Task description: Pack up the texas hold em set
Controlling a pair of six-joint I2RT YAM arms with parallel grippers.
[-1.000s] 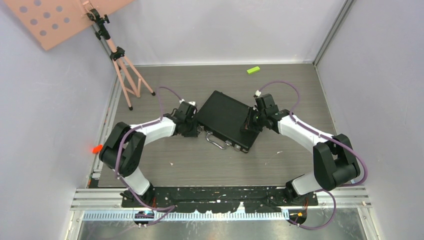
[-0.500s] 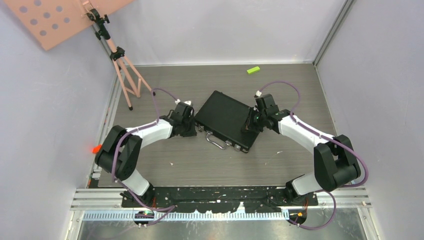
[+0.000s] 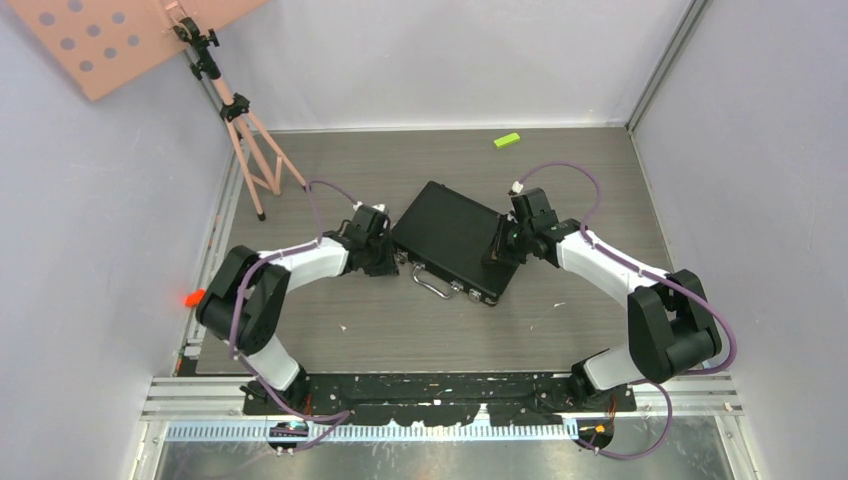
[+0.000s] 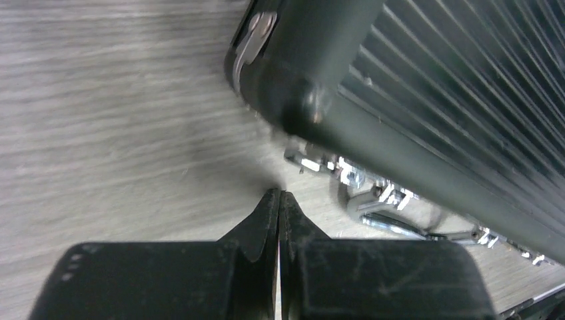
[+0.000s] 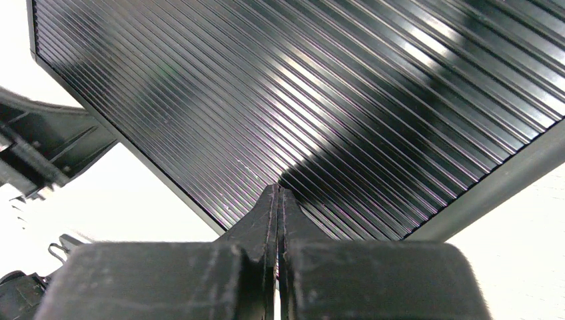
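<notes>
From above, the shut black briefcase (image 3: 455, 240) lies flat on the counter (image 3: 400, 330), between two arms that reach inward with elbows bowed outward. The left end effector (image 3: 385, 262) is just beside the briefcase's left corner, and the right end effector (image 3: 497, 250) is over its right edge.

Left wrist: the left end effector (image 4: 278, 195) is pressed together and holds nothing. The briefcase corner (image 4: 293, 100) is just ahead, with chrome latches (image 4: 353, 183) ahead-right.

Right wrist: the right end effector (image 5: 278, 190) is pressed together and empty. Its tips are at the ribbed lid (image 5: 300, 100) directly ahead; contact is unclear.

You've got a black briefcase (image 3: 452, 238), shut and lying flat mid-table (image 3: 420, 335), turned at a slant. Its ribbed lid faces up. The silver handle (image 3: 430, 284) and latches (image 4: 326, 165) sit along the near long edge.
</notes>
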